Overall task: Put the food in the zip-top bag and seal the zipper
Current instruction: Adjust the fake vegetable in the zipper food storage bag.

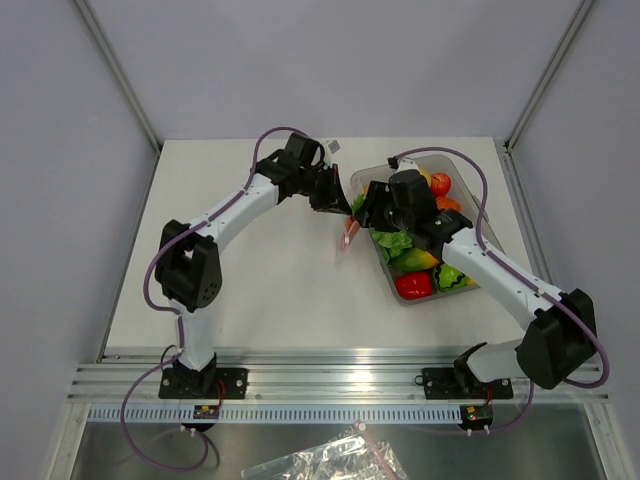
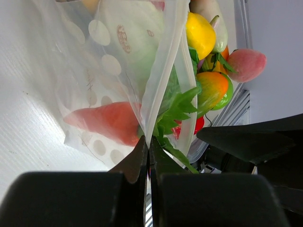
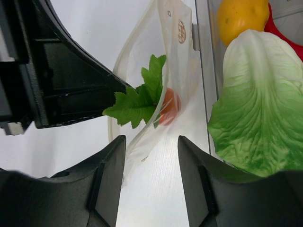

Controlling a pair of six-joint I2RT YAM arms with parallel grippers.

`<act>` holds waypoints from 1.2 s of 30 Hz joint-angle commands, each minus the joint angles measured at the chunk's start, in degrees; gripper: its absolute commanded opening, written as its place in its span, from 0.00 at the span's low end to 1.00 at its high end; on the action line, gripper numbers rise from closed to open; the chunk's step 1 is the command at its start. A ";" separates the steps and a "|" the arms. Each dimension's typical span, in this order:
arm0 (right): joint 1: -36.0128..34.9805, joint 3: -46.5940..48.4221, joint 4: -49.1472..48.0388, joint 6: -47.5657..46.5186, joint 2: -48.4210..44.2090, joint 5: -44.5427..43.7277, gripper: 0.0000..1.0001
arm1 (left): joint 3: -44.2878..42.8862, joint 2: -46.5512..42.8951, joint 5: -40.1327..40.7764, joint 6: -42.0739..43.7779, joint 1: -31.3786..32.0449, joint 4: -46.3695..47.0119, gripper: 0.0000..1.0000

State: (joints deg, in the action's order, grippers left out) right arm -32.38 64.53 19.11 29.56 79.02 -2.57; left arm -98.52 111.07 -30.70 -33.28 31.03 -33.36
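My left pincer (image 2: 147,142) is clamped on the mouth edge of the small clear dotted plastic bag (image 2: 118,61), just beside the clear produce-filled tub (image 3: 202,71). The long red-orange, green-topped toy (image 2: 106,120) sits inside the bag. I see my right pincer (image 3: 150,142) half open, gripping nothing.

Zip-top bag (image 2: 118,56): thin clear plastic film, glossy, printed with matt white dots. Long red-orange piece (image 2: 106,122) inside it: smooth moulded plastic with a soft shine. Its green top (image 3: 137,101) looks matt and veined. My left fingers (image 2: 130,165) and right fingers (image 3: 109,184): black plastic, matt. Toy lettuce (image 3: 258,109): ribbed plastic with a satin sheen. Table (image 2: 23,118): white, matt, faintly grained.
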 commanded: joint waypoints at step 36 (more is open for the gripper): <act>2.06 23.61 9.88 0.15 25.74 -9.04 0.54 | 8.52 -9.46 -8.68 0.40 -1.14 5.68 0.00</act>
State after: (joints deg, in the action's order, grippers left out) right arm -31.86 83.42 30.48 28.64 103.31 -7.84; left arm -90.04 105.43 -35.44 -33.04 29.30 -28.23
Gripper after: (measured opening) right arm 0.545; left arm 0.007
